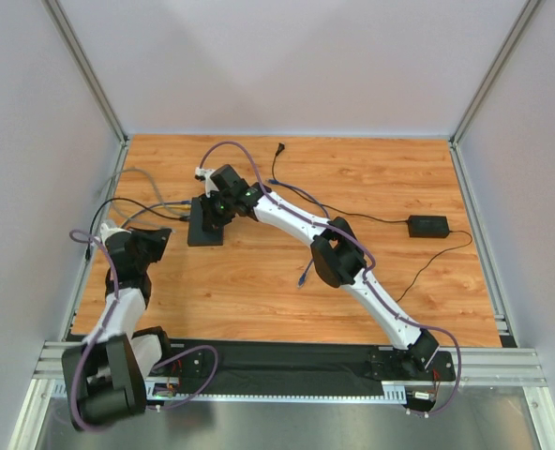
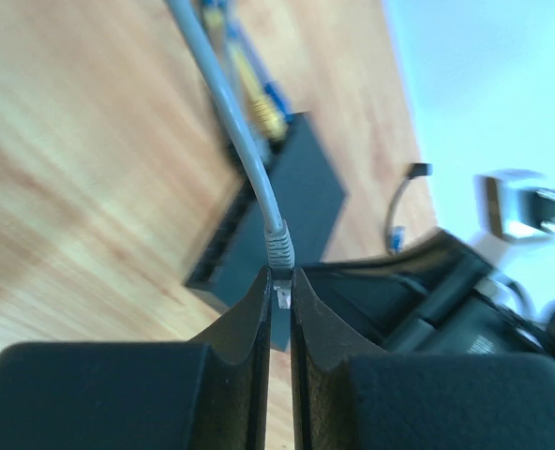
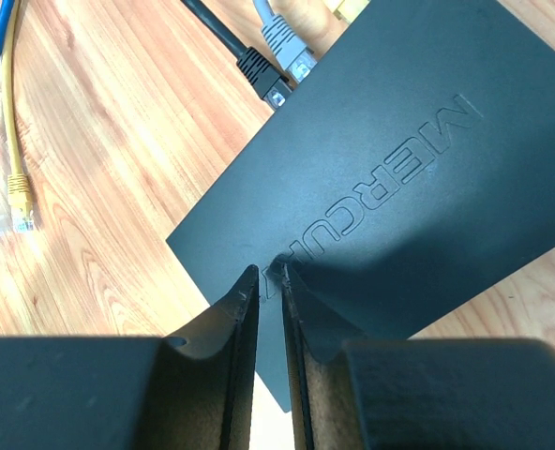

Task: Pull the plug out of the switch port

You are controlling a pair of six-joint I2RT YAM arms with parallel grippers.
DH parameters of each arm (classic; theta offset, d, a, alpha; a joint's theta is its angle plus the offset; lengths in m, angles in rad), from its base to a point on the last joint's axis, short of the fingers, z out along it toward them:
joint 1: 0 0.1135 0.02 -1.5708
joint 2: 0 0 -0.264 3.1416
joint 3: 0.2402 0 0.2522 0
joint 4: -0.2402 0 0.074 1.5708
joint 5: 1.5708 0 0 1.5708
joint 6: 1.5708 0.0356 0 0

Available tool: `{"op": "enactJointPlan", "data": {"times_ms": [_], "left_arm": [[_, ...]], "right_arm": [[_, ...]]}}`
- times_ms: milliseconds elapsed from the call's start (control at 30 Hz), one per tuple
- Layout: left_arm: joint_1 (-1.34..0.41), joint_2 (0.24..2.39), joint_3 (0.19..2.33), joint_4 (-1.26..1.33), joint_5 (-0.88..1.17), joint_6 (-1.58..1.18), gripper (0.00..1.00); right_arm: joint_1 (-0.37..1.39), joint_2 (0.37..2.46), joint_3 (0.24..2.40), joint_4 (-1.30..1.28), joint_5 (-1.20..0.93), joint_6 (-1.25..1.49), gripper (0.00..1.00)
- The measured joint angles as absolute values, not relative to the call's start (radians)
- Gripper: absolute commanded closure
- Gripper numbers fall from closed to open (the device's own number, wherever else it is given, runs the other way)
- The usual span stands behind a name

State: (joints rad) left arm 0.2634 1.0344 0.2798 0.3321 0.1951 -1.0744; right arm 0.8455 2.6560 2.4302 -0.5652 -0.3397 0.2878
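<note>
The flat black switch lay on the wooden table toward its far left. The right claw stood on the lid, its fingers drawn almost together with nothing between them and their tips pressed to the lettered top. Near the box, the left claw was clamped on the plug, the clear tip nipped between the fingers and the grey cable arching away above. From the left wrist view the plug looked free of the port edge — out of its socket, by my reading, though not far from it. At that same edge the right wrist view showed a second grey connector and a black connector, apparently seated, with a loose yellow connector on the wood nearby. The step in hand, I judged, was carrying the freed plug clear. Done well, that meant a straight draw back along the line of the socket with no twisting, and the right claw bearing down so the light box could not skate after the cable. It also meant a path wide of the neighbouring leads — a careless sweep could snag them.
</note>
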Motion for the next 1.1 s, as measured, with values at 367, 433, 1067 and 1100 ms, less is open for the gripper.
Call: {"op": "enactJointPlan", "data": {"times_ms": [367,433,1067,1100], "left_arm": [[0.189,0.434,0.497,-0.259,0.141,-0.965,1.00],[0.183,0.418,0.564,-0.326,0.144,-0.956,1.00],[0.152,0.454,0.783,-0.607,0.192,-0.914,0.48],[0.152,0.467,0.757,-0.607,0.192,-0.914,0.45]], "right_arm": [[0.832,2.656,2.408,-0.517,-0.367,0.288,0.80],[0.830,2.653,2.399,-0.501,-0.378,0.288,0.79],[0.794,2.517,2.183,-0.444,-0.421,0.279,0.57],[0.791,2.490,2.144,-0.434,-0.421,0.275,0.56]]}}
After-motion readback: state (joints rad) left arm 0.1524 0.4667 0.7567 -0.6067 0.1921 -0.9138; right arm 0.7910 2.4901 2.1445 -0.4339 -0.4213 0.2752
